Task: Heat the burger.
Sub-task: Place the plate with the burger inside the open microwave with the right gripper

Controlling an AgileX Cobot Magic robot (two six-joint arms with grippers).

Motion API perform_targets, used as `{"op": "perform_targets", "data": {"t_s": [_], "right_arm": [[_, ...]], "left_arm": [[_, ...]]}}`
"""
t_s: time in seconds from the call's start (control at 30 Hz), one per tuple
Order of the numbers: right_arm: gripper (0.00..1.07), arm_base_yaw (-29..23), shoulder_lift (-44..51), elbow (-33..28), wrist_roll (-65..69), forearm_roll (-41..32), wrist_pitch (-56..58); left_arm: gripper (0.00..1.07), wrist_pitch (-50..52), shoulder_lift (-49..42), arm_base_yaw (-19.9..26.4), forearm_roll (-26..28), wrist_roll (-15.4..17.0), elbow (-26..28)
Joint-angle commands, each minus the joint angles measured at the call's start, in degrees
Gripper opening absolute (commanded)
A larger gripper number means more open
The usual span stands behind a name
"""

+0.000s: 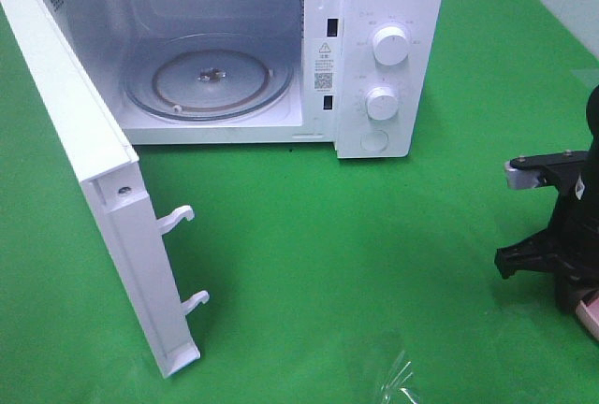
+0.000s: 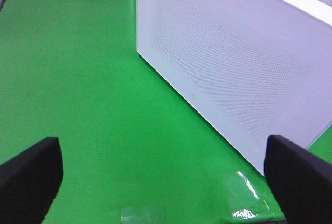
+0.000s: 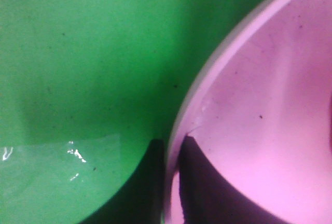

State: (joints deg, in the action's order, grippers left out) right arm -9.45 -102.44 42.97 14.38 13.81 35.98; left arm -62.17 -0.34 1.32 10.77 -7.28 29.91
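The burger does not show in any view. In the right wrist view, my right gripper (image 3: 174, 143) is shut on the rim of a pink plate (image 3: 259, 105), one dark finger outside the rim and one inside. The exterior view shows the right arm (image 1: 562, 226) low at the table's right edge, with a corner of the pink plate (image 1: 591, 316) under it. My left gripper (image 2: 166, 182) is open, empty, above the green cloth beside the microwave door (image 2: 228, 63).
A white microwave (image 1: 388, 58) stands at the back with its door (image 1: 94, 189) swung wide open to the left. Its glass turntable (image 1: 211, 81) is bare. Green cloth covers the table. A strip of clear tape (image 1: 398, 381) lies near the front edge.
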Motion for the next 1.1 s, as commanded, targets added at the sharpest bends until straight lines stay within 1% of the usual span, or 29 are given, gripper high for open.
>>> {"op": "perform_targets", "data": {"t_s": [0.03,0.1,0.17,0.2,0.3,0.4,0.53,0.7,0.9,1.0,1.03,1.1], "right_arm": [[0.0,-1.26,-0.86,-0.52,1.95,2.64,-0.4],[0.0,-1.72,-0.74,-0.52,3.09,3.84,-0.06],[0.0,-3.78,1.2,-0.52,7.68,8.31,1.2],[0.0,-3.78,1.2,-0.52,7.68,8.31,1.2],[0.0,-5.44,3.84,-0.52,10.2,12.03,3.09],[0.0,-5.9,4.24,-0.52,10.83,12.78,3.72],[0.0,-7.51,5.96,-0.57,14.15,16.39,6.3],[0.0,-9.11,6.07,-0.57,15.07,17.76,8.37],[0.0,-12.49,6.47,-0.69,16.62,19.14,11.69],[0.0,-13.01,6.88,-0.97,17.02,19.77,11.8],[0.0,-14.61,8.37,-2.01,18.56,21.14,12.61],[0.0,-15.64,9.91,-3.09,18.91,21.49,13.35]], "left_arm": [[0.98,0.8,-0.86,-0.29,0.29,0.06,-0.23],[0.98,0.8,-0.86,-0.29,0.29,0.06,-0.23],[0.98,0.8,-0.86,-0.29,0.29,0.06,-0.23],[0.98,0.8,-0.86,-0.29,0.29,0.06,-0.23],[0.98,0.8,-0.86,-0.29,0.29,0.06,-0.23],[0.98,0.8,-0.86,-0.29,0.29,0.06,-0.23],[0.98,0.8,-0.86,-0.29,0.29,0.06,-0.23],[0.98,0.8,-0.86,-0.29,0.29,0.06,-0.23],[0.98,0.8,-0.86,-0.29,0.29,0.06,-0.23],[0.98,0.8,-0.86,-0.29,0.29,0.06,-0.23],[0.98,0.8,-0.86,-0.29,0.29,0.06,-0.23],[0.98,0.8,-0.86,-0.29,0.29,0.06,-0.23]]}}
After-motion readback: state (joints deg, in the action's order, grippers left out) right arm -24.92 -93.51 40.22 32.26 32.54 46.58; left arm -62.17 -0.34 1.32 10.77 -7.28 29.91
